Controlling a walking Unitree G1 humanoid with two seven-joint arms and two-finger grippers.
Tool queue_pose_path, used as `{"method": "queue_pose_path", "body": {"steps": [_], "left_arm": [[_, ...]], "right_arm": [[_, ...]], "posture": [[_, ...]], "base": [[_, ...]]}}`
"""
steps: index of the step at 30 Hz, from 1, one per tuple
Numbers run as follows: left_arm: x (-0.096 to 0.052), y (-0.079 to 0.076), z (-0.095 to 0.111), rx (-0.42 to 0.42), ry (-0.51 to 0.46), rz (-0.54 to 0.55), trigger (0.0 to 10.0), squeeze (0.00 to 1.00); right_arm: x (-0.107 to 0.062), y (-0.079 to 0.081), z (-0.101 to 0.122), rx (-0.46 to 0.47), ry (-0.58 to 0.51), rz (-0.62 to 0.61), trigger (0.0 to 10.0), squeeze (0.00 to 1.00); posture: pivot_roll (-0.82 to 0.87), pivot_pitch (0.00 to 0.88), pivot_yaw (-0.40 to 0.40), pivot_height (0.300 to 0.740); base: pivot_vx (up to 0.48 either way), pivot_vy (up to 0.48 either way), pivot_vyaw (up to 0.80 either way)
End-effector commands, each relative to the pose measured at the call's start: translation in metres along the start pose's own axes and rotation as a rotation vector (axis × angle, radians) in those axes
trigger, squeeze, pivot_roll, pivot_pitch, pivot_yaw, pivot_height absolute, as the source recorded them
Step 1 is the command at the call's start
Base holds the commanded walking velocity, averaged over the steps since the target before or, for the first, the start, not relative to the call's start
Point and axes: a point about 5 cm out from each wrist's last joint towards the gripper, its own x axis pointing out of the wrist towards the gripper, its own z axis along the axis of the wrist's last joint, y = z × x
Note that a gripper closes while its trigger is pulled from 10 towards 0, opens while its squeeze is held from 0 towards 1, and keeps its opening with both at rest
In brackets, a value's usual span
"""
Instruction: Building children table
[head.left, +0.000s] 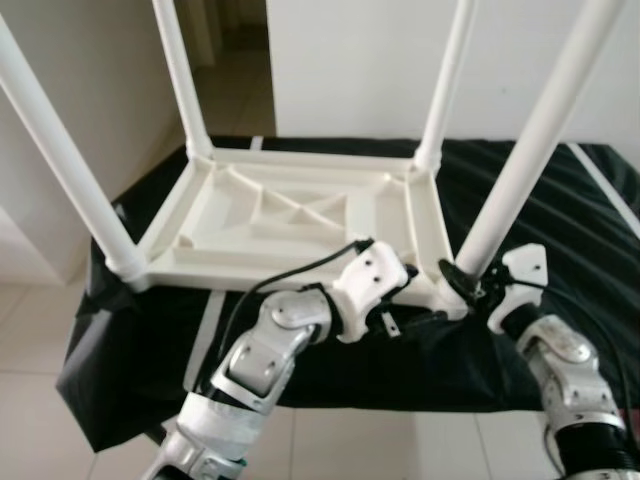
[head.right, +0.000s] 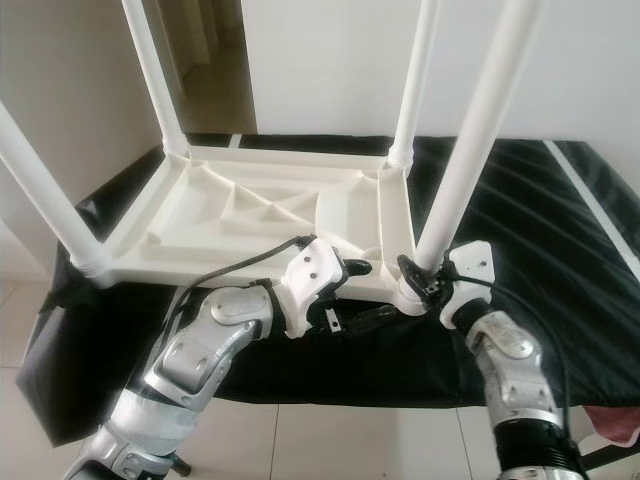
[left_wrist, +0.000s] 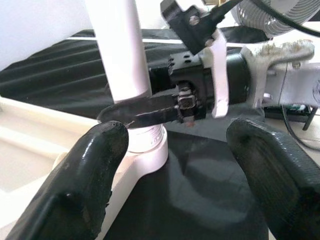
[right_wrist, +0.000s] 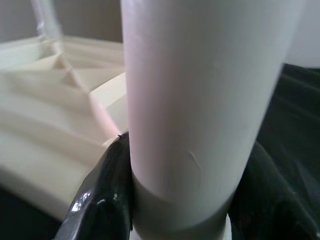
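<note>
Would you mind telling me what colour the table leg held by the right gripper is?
White. The table leg in the right gripper shows best in the right wrist view.

- A black cloth (head.left: 560, 215) covers the work surface under and beyond both pincers.
- Pale floor tiles (head.left: 40, 440) lie below them.
- White walls (head.left: 340, 60) stand behind, with a doorway (head.left: 235, 50) far beyond the left pincer.

All four table legs (head.left: 530, 150) ran out past top edge; left gripper (head.left: 415, 305) fingertips were visible beyond its wrist.
</note>
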Motion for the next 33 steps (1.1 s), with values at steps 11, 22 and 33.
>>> {"method": "queue_pose_path", "body": {"steps": [11,22,33], "left_arm": [[-0.004,0.007,-0.004,-0.018,0.015,0.085,10.0,0.00],[-0.008,0.009,-0.010,-0.039,0.021,0.116,10.0,0.00],[-0.014,0.004,-0.024,-0.091,0.038,0.119,10.0,0.00]], "right_arm": [[0.003,0.012,-0.015,0.123,0.062,-0.083,10.0,0.00],[0.008,0.042,-0.013,0.137,0.085,-0.406,10.0,0.00],[0.005,0.065,-0.017,0.238,0.154,-0.716,10.0,0.00]], "posture": [[0.03,0.000,0.010,0.740],[0.02,0.000,0.003,0.740],[0.01,0.000,0.001,0.740]], "base": [[0.000,0.000,0.00],[0.000,0.000,0.00],[0.000,0.000,0.00]]}}
